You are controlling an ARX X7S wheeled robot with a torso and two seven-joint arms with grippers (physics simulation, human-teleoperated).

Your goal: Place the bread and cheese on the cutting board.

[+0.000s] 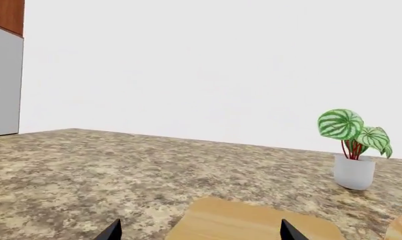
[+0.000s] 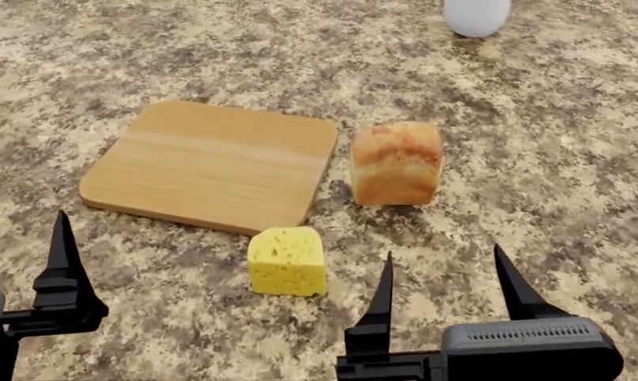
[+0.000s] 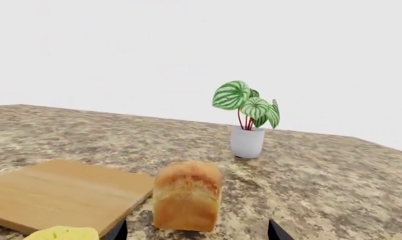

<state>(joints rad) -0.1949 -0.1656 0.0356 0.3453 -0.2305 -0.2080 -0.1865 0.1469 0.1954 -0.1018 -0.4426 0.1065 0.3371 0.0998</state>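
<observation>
The cheese sits on the table just off the cutting board's near edge, the bread beside the board's right edge. The right end effector, fingers spread and empty, hovers nearer than both, just right of the cheese. The left end effector, also spread, hangs near the board's near-left corner.

A light-brown wooden cutting board is striped with grain. A golden-brown crust over tan sides is shown on the blocky bread loaf. Pale yellow is seen on the dimpled cheese block. The granite counter is speckled beige and brown.
</observation>
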